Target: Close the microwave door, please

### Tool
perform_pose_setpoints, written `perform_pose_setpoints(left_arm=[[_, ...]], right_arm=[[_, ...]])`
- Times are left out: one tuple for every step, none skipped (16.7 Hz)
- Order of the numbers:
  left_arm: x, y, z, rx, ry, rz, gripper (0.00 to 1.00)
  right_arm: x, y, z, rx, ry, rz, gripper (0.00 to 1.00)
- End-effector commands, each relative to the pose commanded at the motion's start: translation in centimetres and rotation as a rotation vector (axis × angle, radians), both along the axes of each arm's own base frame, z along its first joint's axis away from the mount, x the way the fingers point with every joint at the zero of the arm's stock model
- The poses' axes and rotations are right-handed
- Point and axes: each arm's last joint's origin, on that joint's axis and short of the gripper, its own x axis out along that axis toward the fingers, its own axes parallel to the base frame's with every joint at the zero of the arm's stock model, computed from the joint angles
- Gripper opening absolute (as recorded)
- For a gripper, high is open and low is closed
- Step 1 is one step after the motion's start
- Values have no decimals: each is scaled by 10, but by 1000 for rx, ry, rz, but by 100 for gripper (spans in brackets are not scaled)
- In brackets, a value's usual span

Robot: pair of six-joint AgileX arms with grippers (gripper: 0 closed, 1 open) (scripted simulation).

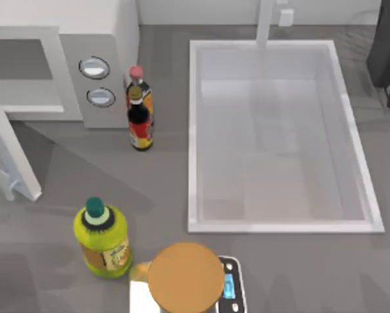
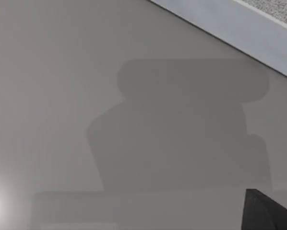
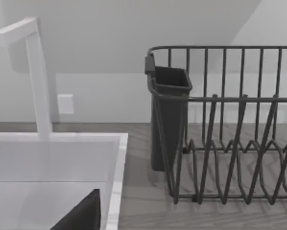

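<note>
The white microwave [image 1: 97, 72] stands at the table's back left, its cavity [image 1: 19, 62] uncovered and two round dials [image 1: 94, 68] on its front. The microwave door [image 1: 6, 153] is swung out toward the front, a white-framed panel seen nearly edge-on at the far left. In the left wrist view, a flat pale grey surface [image 2: 110, 96] with a white band [image 2: 239, 26] along one edge sits very close, with a blocky shadow on it. A dark corner of my left gripper [image 2: 270, 213] shows against it. A dark part of my right gripper [image 3: 81, 215] shows against the sink's right side in the right wrist view.
Two dark sauce bottles [image 1: 140, 117] stand right of the microwave. A yellow-green bottle [image 1: 104, 238] and a round wooden lid on a scale [image 1: 185, 277] sit at the front. The big white sink [image 1: 195, 130] with its faucet [image 3: 38, 81] lies mid-right, and a dark dish rack [image 3: 230, 124] stands at the back right.
</note>
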Motion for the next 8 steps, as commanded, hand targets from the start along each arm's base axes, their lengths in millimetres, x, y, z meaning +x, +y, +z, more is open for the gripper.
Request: perform_pose_setpoints(left_arm=[[1, -7, 0, 0, 4, -1, 0], [2, -15, 0, 1, 7, -1, 0], [2, -24, 0, 2, 9, -1, 0], [2, -33, 0, 2, 9, -1, 0], [2, -42, 0, 3, 9, -1, 0], [1, -51, 0, 3, 7, 0, 0], [0, -59, 0, 3, 3, 0, 0], [-2, -66, 0, 3, -1, 1, 0]], right_arm=[[0, 0, 0, 0, 0, 0, 100], [0, 0, 0, 0, 0, 0, 100], [0, 0, 0, 0, 0, 0, 100], [0, 0, 0, 0, 0, 0, 100], [0, 0, 0, 0, 0, 0, 100], [0, 0, 0, 0, 0, 0, 100], [0, 0, 0, 0, 0, 0, 100], [0, 0, 0, 0, 0, 0, 100]])
